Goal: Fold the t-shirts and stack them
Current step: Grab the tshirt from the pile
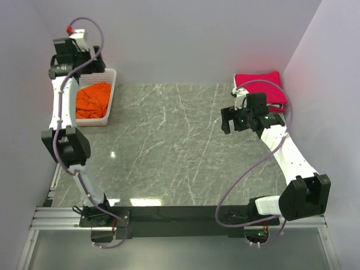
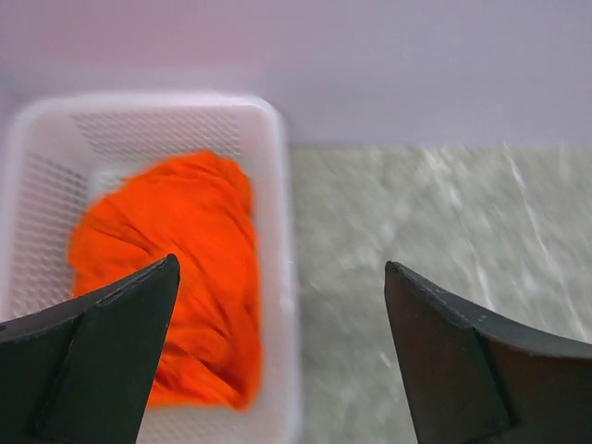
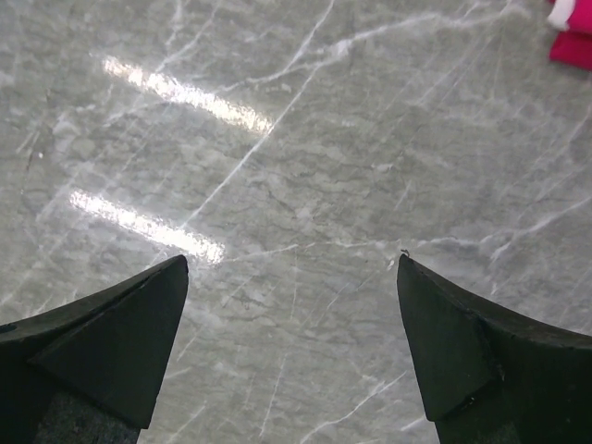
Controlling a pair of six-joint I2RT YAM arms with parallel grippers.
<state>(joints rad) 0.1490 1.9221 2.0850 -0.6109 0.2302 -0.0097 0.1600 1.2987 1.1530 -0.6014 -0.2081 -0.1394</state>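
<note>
A crumpled orange t-shirt lies in the white mesh basket at the back left. My left gripper hangs high above the basket's right rim, open and empty. Folded crimson-pink t-shirts with a white layer sit stacked at the back right. In front of that stack and to its left, my right gripper hovers over bare marble, open and empty.
The grey marble table spreads between the basket and the stack. Pale walls close in on the left, back and right. The arm bases stand on a black rail at the near edge.
</note>
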